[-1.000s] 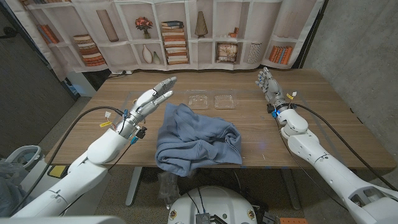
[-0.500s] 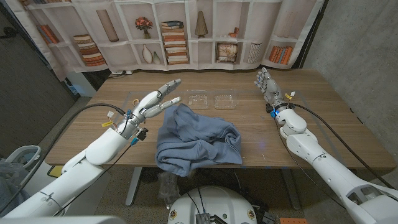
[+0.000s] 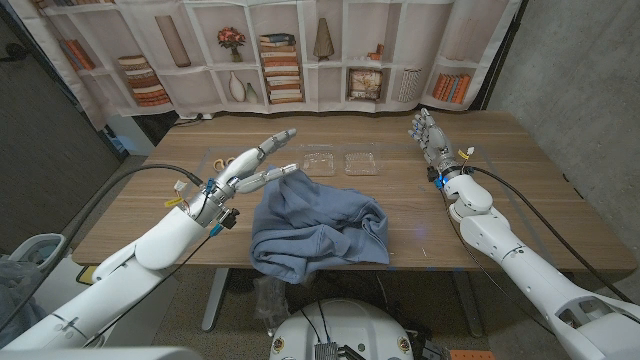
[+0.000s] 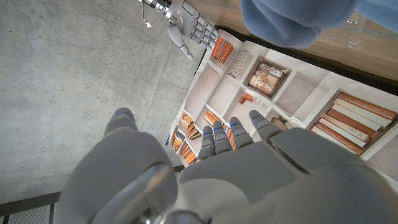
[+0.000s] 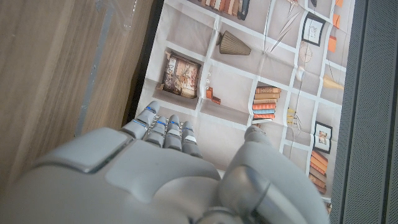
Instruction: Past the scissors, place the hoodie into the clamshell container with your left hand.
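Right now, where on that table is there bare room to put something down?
Bare wood lies between the hoodie and the right hand, and along the near left edge under the left hand. It is crowded in the middle, where the hoodie spreads close up to the clamshell container.

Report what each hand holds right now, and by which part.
Nothing is held. The left hand hangs open beside the hoodie, fingers spread, not gripping it. The right hand is open and empty.
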